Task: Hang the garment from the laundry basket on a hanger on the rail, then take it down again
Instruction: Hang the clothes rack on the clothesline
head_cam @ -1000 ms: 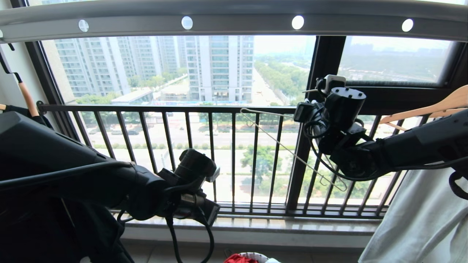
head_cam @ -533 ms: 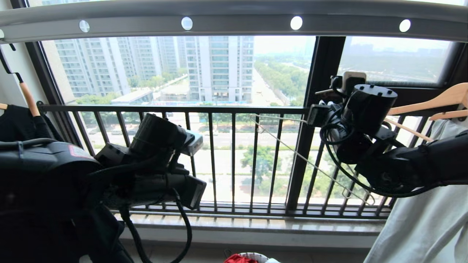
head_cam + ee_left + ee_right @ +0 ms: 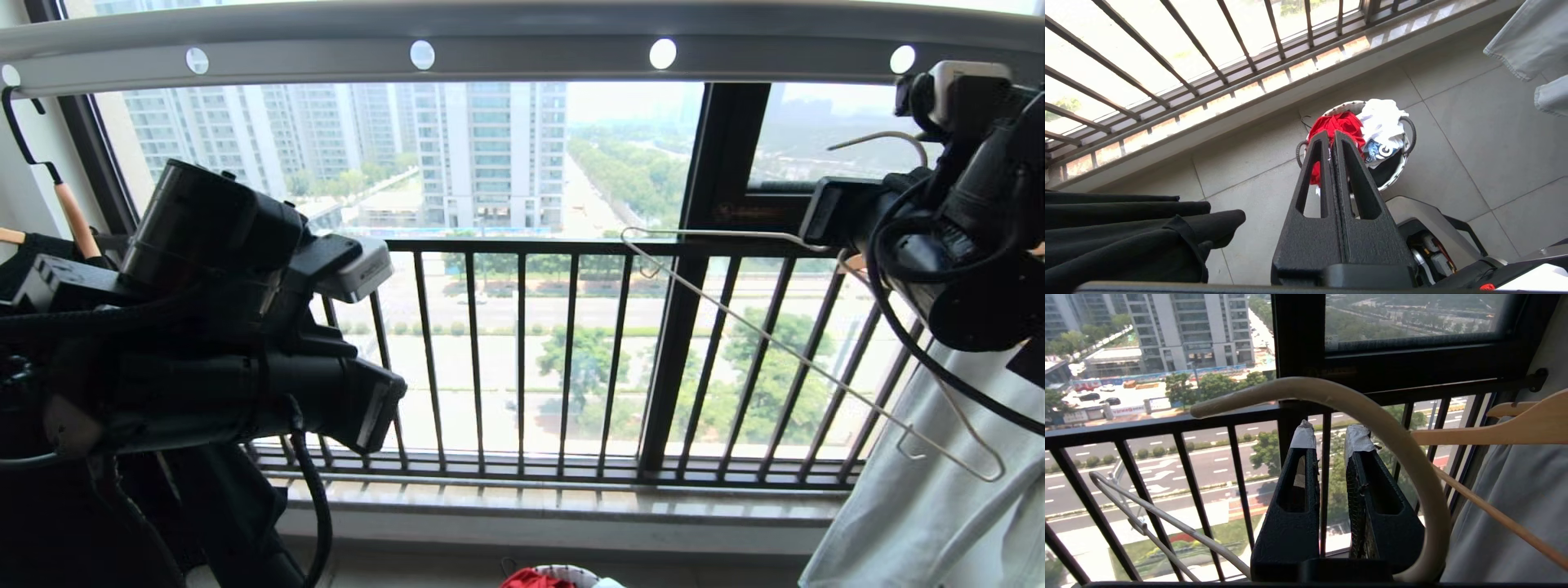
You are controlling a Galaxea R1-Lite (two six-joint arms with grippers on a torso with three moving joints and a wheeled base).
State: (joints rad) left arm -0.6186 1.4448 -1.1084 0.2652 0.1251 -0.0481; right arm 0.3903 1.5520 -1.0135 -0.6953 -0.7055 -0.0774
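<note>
Beneath rail (image 3: pixel 522 49), white wire hanger (image 3: pixel 775 343) in right pincer (image 3: pixel 1329 441).

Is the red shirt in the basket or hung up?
In the basket: the red shirt lies bunched inside it on the floor.

Your rail (image 3: pixel 522 49) runs overhead; hanger (image 3: pixel 767 343) sits right, below it; basket (image 3: pixel 1396 163) on the floor (image 3: pixel 1474 122) holds the garment (image 3: pixel 1337 126).
</note>
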